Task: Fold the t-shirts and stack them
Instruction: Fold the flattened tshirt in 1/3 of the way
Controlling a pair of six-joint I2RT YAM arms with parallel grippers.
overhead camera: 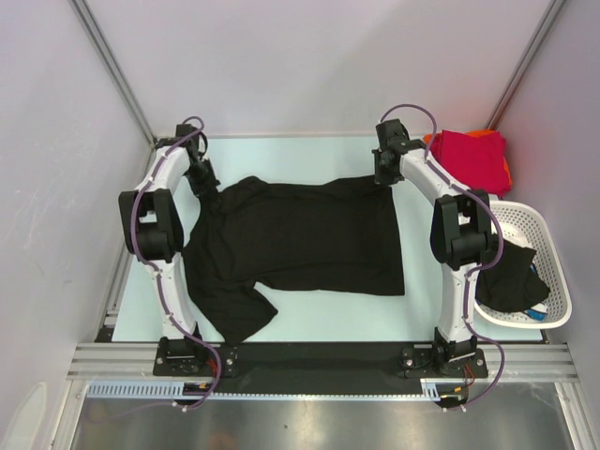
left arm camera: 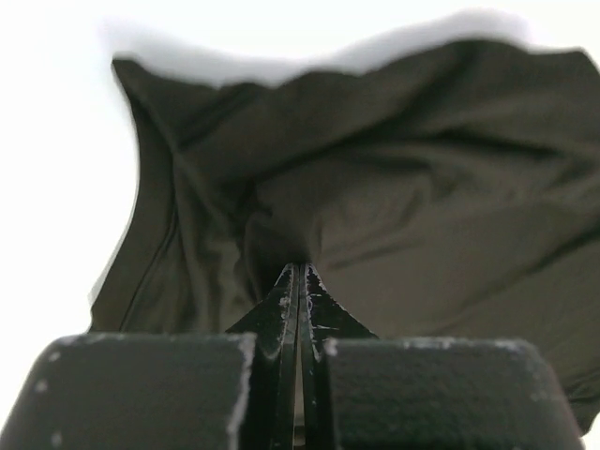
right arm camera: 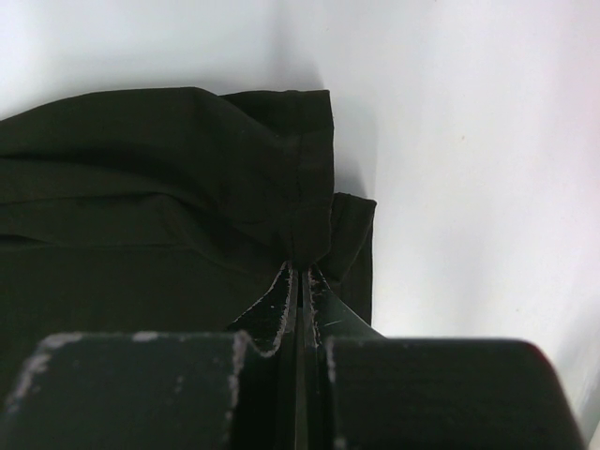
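A black t-shirt [overhead camera: 309, 239] lies spread across the middle of the table, one sleeve trailing toward the near left. My left gripper [overhead camera: 208, 190] is at its far left corner. In the left wrist view the gripper [left arm camera: 300, 269] is shut, with bunched black cloth [left arm camera: 422, 216] pinched at the tips. My right gripper [overhead camera: 382, 178] is at the far right corner. In the right wrist view it [right arm camera: 302, 269] is shut on the hemmed corner of the black cloth [right arm camera: 141, 187]. A folded crimson red t-shirt [overhead camera: 466, 155] lies on an orange one [overhead camera: 507, 171] at the back right.
A white lattice basket [overhead camera: 553, 262] stands at the right edge, beside the right arm, with dark cloth [overhead camera: 511, 277] hanging in it. White walls close in the table on the left, the back and the right. A black strip runs along the near edge.
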